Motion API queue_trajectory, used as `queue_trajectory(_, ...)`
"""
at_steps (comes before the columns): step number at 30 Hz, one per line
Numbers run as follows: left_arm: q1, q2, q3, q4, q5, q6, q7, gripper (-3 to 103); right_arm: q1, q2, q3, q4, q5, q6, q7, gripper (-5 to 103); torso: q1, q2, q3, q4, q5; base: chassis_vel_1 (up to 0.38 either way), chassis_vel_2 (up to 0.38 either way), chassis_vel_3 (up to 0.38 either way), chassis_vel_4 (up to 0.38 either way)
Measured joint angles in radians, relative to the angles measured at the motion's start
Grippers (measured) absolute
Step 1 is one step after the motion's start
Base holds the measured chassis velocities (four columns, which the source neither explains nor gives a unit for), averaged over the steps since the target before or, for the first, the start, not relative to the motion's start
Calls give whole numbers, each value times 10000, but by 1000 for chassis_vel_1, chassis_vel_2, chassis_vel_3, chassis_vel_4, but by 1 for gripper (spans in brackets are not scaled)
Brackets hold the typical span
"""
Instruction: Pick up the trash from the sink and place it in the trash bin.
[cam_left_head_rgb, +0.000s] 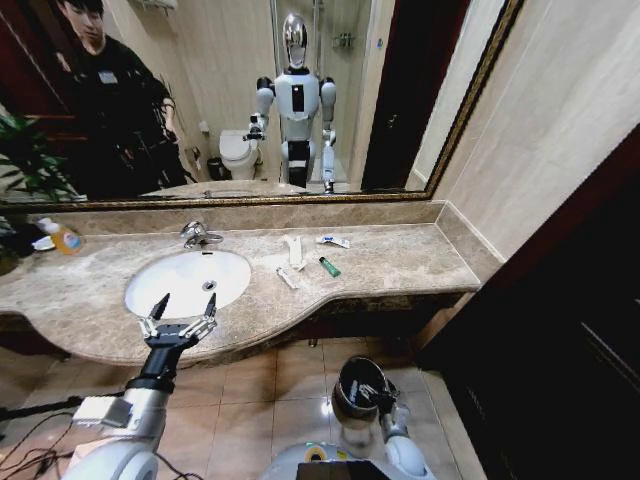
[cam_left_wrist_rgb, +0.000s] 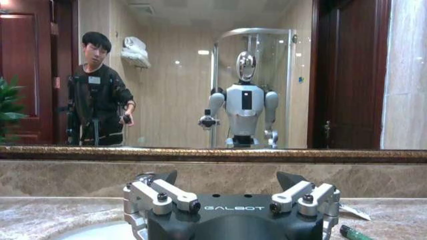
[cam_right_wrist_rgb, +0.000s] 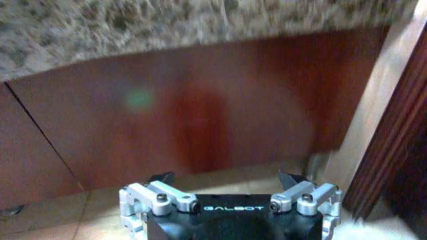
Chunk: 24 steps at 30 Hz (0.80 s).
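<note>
Left claw (cam_left_head_rgb: 183, 309) wide open and empty at the sink (cam_left_head_rgb: 150, 295) edge, ready to reach the trash (cam_left_head_rgb: 329, 266) on the counter (cam_left_head_rgb: 400, 262); right claw (cam_right_wrist_rgb: 230, 181) wide open, low near the trash bin (cam_left_head_rgb: 358, 385).

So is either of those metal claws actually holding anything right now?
No, nothing is held. The left gripper hangs open over the front edge of the oval white ceramic sink. The right gripper is open too, low down facing the reddish-brown cabinet front.
</note>
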Motion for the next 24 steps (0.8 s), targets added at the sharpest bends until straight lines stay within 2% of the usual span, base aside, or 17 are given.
queue_trajectory(5,0,0,0,0,0,0,0,100,-288,-151,96,560,-487,457,160,100,0,0,0,0,-1,0,0,0,0)
queue_trajectory(10,0,0,0,0,0,0,0,100,-548,-169,140,1430,-632,480,174,100,0,0,0,0,0,0,0,0,0)
queue_trajectory(24,0,0,0,0,0,0,0,100,-2456,-677,-36,5625,-1400,433,119,100,-1,0,-1,-1,-2,0,0,0,0)
